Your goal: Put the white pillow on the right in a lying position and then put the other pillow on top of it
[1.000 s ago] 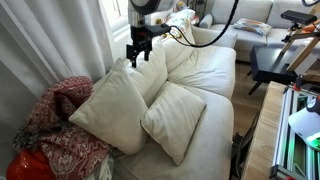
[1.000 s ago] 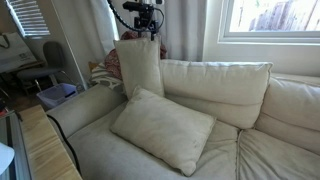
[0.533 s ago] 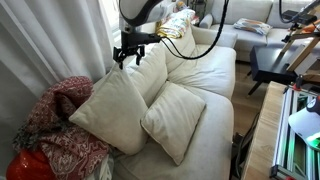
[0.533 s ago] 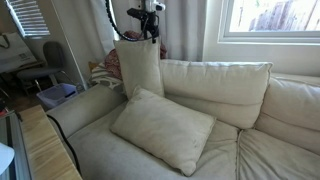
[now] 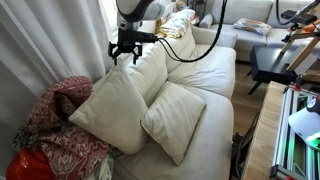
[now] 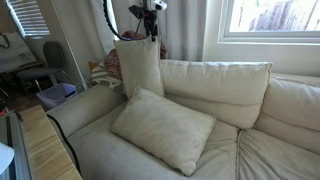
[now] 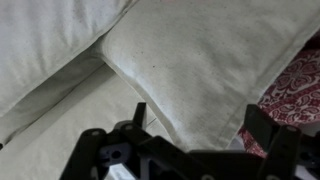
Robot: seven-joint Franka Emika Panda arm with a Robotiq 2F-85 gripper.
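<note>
Two white pillows are on a cream sofa. The larger pillow stands upright against the armrest; it also shows in an exterior view and the wrist view. The smaller pillow lies on the seat, its edge resting against the larger one, and shows in an exterior view. My gripper hovers just above the upright pillow's top corner, open and empty. It appears in an exterior view and the wrist view, fingers spread over the pillow edge.
A red patterned blanket is draped over the armrest side, seen beside the pillow in the wrist view. A white curtain hangs close behind my arm. A wooden table stands beside the sofa front.
My gripper has shifted sideways toward the curtain, off the upright pillow's top, and its fingers have stayed spread apart. Both pillows have stayed in place.
</note>
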